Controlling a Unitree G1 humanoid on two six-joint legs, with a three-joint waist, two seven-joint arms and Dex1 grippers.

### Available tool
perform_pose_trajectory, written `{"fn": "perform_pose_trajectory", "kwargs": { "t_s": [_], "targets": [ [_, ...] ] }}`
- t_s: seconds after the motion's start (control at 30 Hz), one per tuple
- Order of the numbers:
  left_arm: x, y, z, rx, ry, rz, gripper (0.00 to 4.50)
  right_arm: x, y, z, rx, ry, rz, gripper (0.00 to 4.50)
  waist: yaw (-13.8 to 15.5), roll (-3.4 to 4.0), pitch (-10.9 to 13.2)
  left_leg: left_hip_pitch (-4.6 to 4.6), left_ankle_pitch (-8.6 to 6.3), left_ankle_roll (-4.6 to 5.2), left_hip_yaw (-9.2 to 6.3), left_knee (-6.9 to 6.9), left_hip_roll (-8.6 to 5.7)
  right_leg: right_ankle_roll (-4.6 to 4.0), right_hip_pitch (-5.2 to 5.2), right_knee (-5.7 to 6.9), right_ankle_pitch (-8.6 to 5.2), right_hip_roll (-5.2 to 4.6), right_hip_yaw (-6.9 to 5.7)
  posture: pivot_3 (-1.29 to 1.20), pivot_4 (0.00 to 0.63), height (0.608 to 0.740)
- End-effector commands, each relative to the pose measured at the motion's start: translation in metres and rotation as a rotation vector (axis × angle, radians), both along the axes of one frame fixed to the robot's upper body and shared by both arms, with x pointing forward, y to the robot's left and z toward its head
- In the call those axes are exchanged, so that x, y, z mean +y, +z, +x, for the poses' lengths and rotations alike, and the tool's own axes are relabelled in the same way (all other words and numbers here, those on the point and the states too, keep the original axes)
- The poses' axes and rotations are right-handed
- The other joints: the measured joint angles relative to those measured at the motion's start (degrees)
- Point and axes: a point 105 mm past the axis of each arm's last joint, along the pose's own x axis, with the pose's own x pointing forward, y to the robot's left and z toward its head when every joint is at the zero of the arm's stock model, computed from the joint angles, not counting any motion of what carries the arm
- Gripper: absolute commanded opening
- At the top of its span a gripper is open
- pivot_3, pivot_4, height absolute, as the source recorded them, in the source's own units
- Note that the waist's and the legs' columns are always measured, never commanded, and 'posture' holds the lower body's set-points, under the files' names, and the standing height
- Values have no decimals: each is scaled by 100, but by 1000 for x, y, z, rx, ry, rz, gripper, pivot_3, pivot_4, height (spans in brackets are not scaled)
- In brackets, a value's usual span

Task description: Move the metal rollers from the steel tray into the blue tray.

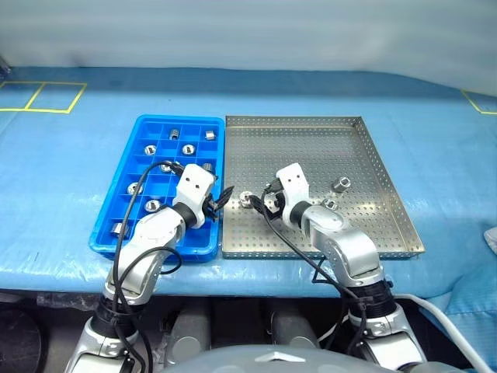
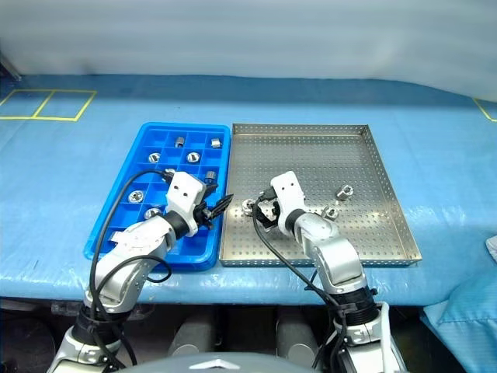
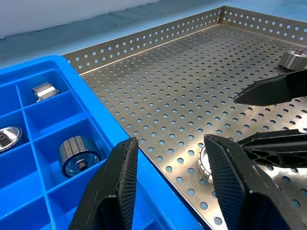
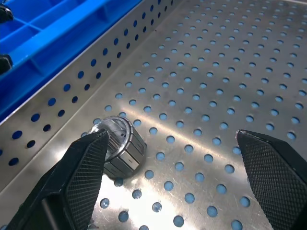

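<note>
The steel tray [image 1: 311,144] lies right of the blue tray [image 1: 116,210], edge to edge. Three metal rollers rest on the steel tray: one [image 1: 245,199] near its left wall and two [image 1: 340,184] [image 1: 330,204] further right. Several more rollers [image 1: 175,132] sit in the blue tray's compartments. My right gripper [image 4: 172,139] is open wide just above the steel tray, with the left-hand roller [image 4: 122,146] lying beside one finger. My left gripper [image 3: 170,143] hovers open and empty over the blue tray's right rim, pointing at the same roller [image 3: 203,164].
Both trays sit on a blue cloth-covered table [image 1: 70,155] near its front edge. Yellow tape lines [image 1: 46,97] mark the cloth at the far left and far right. Black cables [image 1: 140,202] loop along both arms. A white object [image 1: 491,237] shows at the right edge.
</note>
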Motion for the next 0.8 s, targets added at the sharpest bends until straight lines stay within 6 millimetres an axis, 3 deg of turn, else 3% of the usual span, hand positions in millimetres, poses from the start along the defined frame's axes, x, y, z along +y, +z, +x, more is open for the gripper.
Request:
{"fn": "perform_pose_trajectory", "kwargs": {
  "t_s": [0.03,0.2,0.43,0.67,0.8],
  "targets": [
    [2,16,-1,-64,5,-1,2376,15,27,1,-98,52,31,4500,-1,0,0,0,0,0,0,0,0,0,0,0,0,0,0,167,150,740],
    [5,15,-2,-61,16,5,2376,24,29,0,-86,82,85,4500,7,0,0,-1,0,0,-2,-3,0,-1,-1,-1,-1,0,-1,170,150,740],
    [8,19,0,-74,29,10,2376,32,-4,10,28,77,101,4500,8,0,0,1,0,0,-2,-1,1,-2,1,1,-1,0,-2,178,150,740],
    [11,18,-2,-77,49,15,2376,29,-13,13,49,50,100,4500,19,0,0,-1,0,0,-2,-5,0,-2,-2,0,-1,0,-3,205,150,740],
    [12,19,-2,-80,53,14,2412,26,-7,14,19,36,100,3557,42,0,0,0,0,0,-4,-4,1,-3,-2,2,-1,0,-4,206,150,740]
  ]
}}
